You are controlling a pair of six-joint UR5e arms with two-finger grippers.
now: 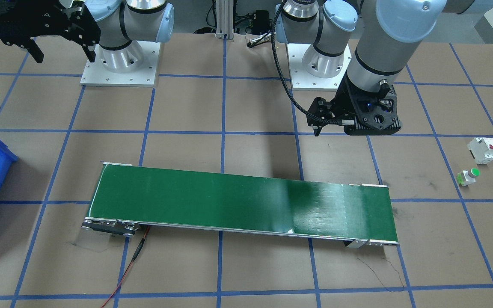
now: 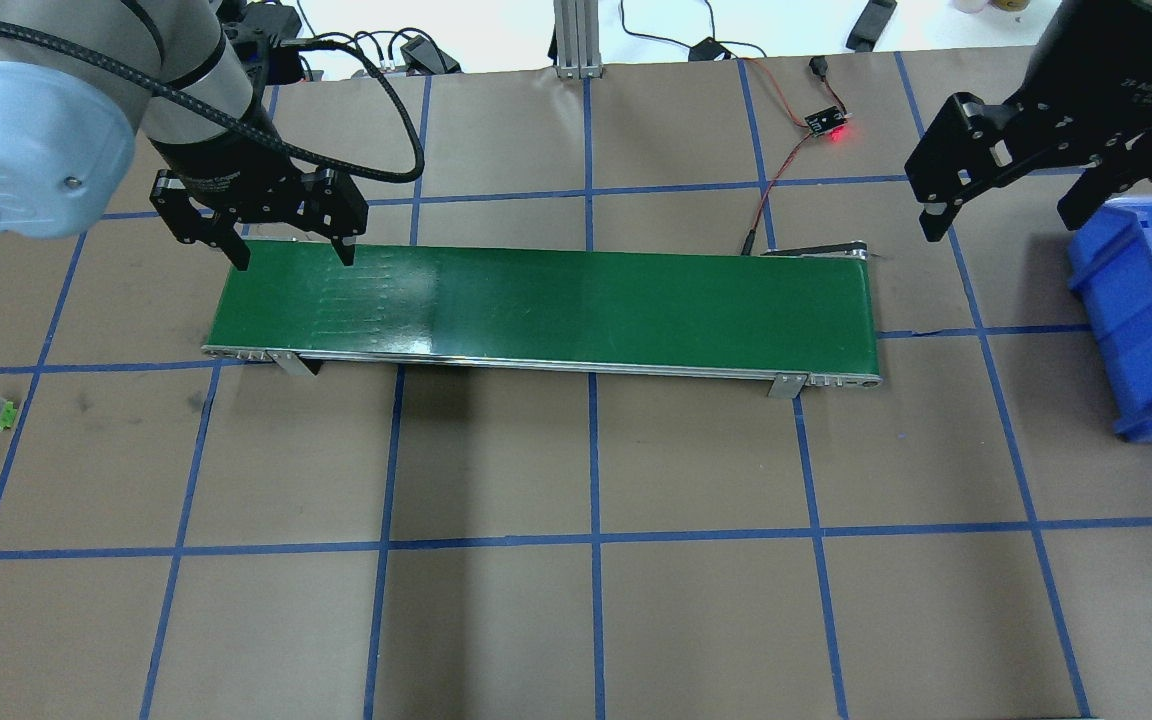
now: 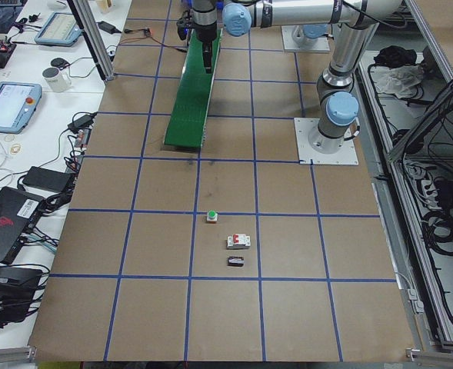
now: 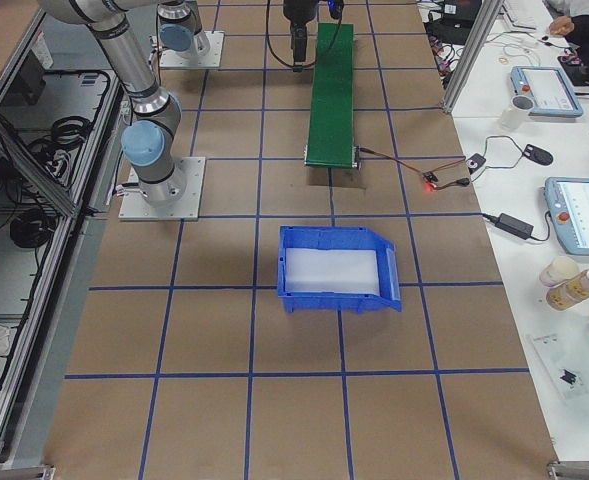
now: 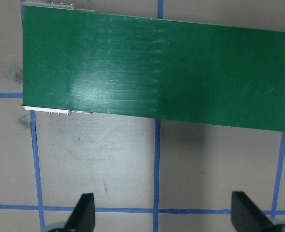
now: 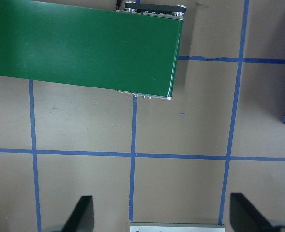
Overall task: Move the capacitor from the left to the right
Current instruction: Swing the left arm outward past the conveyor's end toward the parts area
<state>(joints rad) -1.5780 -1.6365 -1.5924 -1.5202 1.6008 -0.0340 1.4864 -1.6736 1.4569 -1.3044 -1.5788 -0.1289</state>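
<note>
Capacitor (image 3: 236, 262) lies on the counter (image 2: 496, 450) well past the left end of the belt (image 2: 546, 300). Left jaws, spread empty near that end, need a long reach; right jaws hang spread past the far end. Breaker (image 3: 238, 241) close by could get snagged, and a round body rolls if nudged.

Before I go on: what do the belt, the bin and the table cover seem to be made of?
Belt: probably smooth green rubber or PVC, semi-gloss, since it shows a pale glare patch.
Bin: blue moulded plastic, judging by its even colour and slight sheen.
Table cover: matte brown paper or card with no glare, taped with blue lines.
</note>
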